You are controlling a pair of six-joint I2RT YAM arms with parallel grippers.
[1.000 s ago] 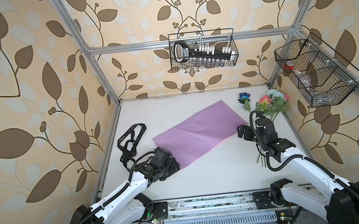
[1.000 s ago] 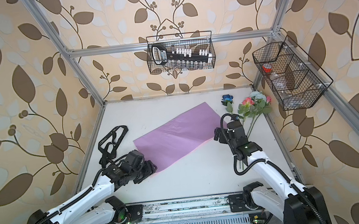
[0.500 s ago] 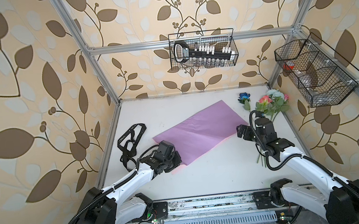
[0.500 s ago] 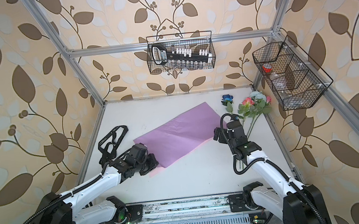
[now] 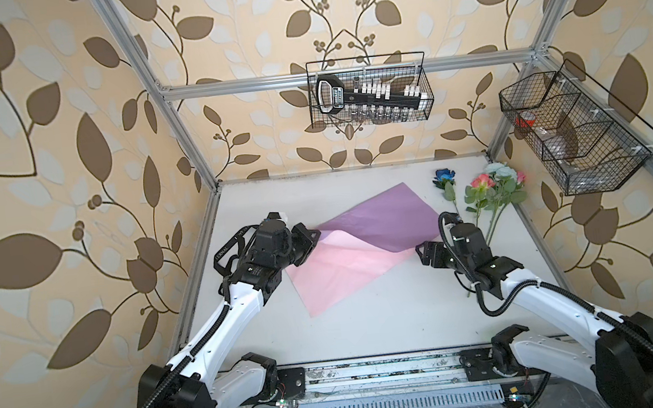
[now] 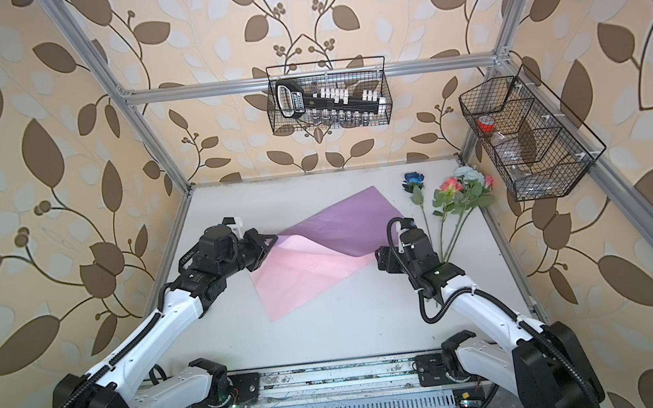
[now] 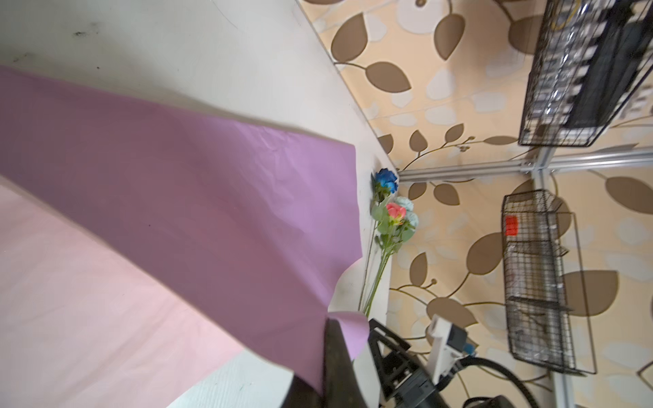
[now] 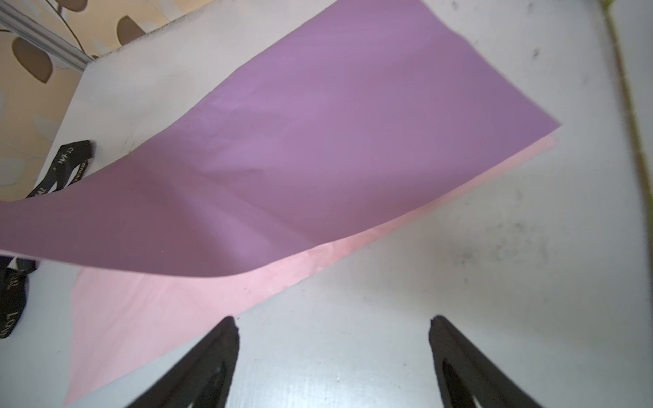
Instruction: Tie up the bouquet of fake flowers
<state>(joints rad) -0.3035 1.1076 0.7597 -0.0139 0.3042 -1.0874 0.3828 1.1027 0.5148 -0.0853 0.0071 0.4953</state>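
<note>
White, scuffed counter, leaf-patterned walls. Flowers lie at two o'clock. Left hand clamps lilac paper at nine o'clock; right hand spread, empty. Black ribbon reads "LOV".

You're working in a lab test cell: aluminium frame, leaf-print wall panels, white tabletop, hung wire baskets, two robot arms mounted on a front rail.

Matt lilac paper over smooth white tabletop.
</note>
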